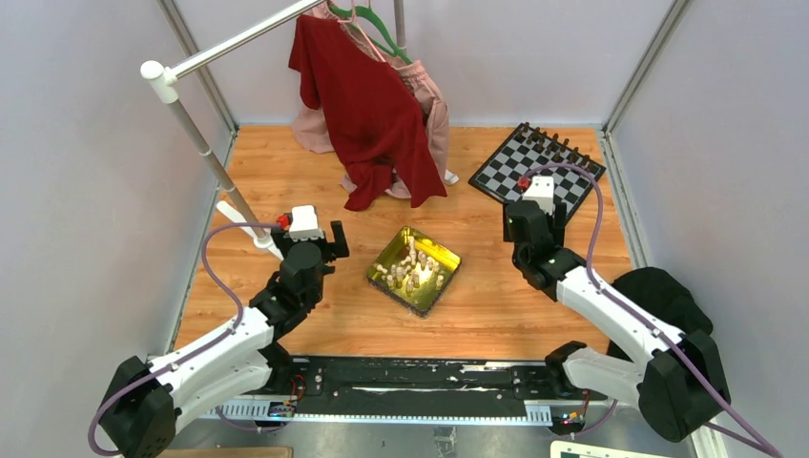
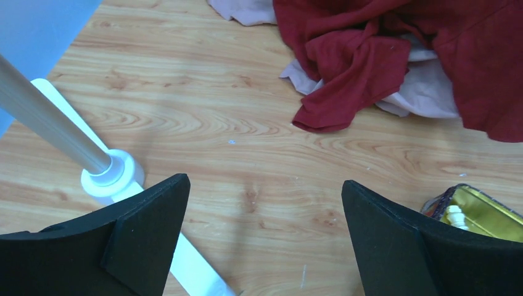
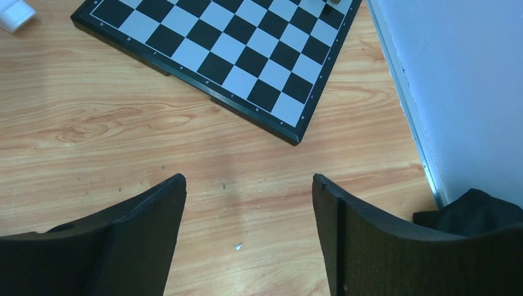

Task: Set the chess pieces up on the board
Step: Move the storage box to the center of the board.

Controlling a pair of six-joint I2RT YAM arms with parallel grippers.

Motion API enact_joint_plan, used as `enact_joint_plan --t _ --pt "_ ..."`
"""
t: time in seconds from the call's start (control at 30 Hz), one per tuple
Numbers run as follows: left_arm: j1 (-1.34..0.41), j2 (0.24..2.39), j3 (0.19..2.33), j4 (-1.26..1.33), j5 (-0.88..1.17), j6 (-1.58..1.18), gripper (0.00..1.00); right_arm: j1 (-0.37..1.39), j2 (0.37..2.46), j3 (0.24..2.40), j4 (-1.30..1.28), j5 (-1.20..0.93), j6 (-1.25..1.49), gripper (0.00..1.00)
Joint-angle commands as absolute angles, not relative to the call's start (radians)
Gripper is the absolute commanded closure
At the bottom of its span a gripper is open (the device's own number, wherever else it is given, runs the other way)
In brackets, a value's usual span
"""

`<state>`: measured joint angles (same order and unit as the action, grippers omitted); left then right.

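The checkered board (image 1: 539, 164) (image 3: 234, 52) lies tilted at the back right of the wooden table, with small dark chess pieces (image 1: 553, 141) along its far edge. Several cream chess pieces (image 1: 412, 269) lie heaped in a gold tin (image 1: 385, 259) at the table's middle; the tin's corner (image 2: 487, 213) shows in the left wrist view. My left gripper (image 1: 336, 239) (image 2: 265, 185) hangs open over bare wood left of the tin. My right gripper (image 1: 534, 215) (image 3: 248, 182) is open too, just in front of the board's near edge, holding nothing.
A white clothes rack leans across the left, its pole foot (image 1: 256, 239) (image 2: 111, 176) close beside my left gripper. Red and pink garments (image 1: 372, 110) (image 2: 395, 55) hang down onto the table at the back. A black cloth (image 1: 658, 291) lies at the right edge. Walls enclose the table.
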<state>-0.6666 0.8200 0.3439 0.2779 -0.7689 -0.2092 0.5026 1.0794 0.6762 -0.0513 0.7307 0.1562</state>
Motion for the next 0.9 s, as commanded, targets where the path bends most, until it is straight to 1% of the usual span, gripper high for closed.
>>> enact_joint_plan --t 0.0,0.07,0.1,0.17,0.27,0.33,0.57,0.73,0.87 --pt "-0.673 0.848 0.374 0.345 -0.765 -0.340 0.00 0.492 1.033 0.651 -0.009 0.733 0.193 0.19" --pt "-0.673 0.879 0.399 0.344 -0.669 -0.316 0.00 0.492 1.023 0.646 -0.008 0.726 0.200 0.16" --pt "-0.673 0.904 0.419 0.340 -0.612 -0.286 0.00 0.492 1.020 0.643 -0.008 0.713 0.199 0.16" --pt "-0.674 0.971 0.497 0.245 -0.555 -0.268 0.03 0.492 1.028 0.638 -0.017 0.690 0.203 0.16" --pt "-0.673 1.105 0.661 0.080 -0.487 -0.246 0.11 0.492 1.053 0.642 -0.049 0.641 0.218 0.18" --pt "-0.680 1.171 0.731 -0.006 -0.466 -0.252 0.13 0.492 1.075 0.646 -0.066 0.626 0.233 0.20" --pt "-0.693 1.321 0.866 -0.170 -0.361 -0.216 0.28 0.492 1.107 0.662 -0.113 0.605 0.280 0.23" --pt "-0.704 1.433 0.943 -0.254 -0.304 -0.207 0.29 0.492 1.106 0.661 -0.124 0.609 0.305 0.23" --pt "-0.714 1.490 0.975 -0.281 -0.262 -0.196 0.27 0.492 1.112 0.659 -0.118 0.607 0.305 0.23"
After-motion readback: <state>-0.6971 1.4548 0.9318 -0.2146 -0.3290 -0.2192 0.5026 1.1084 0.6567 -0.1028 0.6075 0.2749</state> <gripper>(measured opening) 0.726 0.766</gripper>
